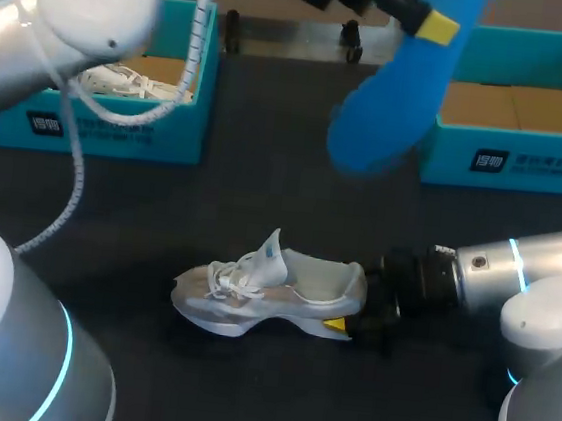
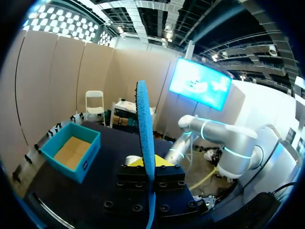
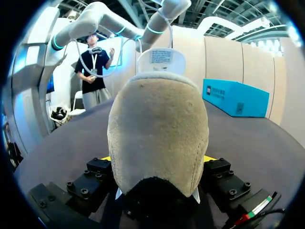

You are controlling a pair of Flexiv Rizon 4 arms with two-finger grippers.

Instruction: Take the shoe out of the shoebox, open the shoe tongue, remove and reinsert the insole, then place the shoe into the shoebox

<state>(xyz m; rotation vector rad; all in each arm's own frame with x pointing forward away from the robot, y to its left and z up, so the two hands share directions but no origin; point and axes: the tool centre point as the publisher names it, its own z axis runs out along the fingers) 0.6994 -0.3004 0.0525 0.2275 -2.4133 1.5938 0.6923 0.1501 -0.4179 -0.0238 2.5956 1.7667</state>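
A pale grey shoe [image 1: 252,293] with white laces lies on its sole on the dark table, tongue lifted. My right gripper [image 1: 346,320] comes in low from the right and is shut on its heel. In the right wrist view the heel [image 3: 157,124] fills the space between the fingers. High over the back of the table, my left gripper [image 1: 436,26] is shut on the middle part of a blue insole [image 1: 393,102], which hangs down. The left wrist view shows the insole [image 2: 144,124] edge-on, standing up from the left gripper [image 2: 148,163].
A teal shoebox [image 1: 98,131] at the back left holds another shoe with white laces [image 1: 124,81]. A second teal shoebox [image 1: 508,159] at the back right shows only its cardboard floor. A white cable [image 1: 73,179] hangs from my left arm.
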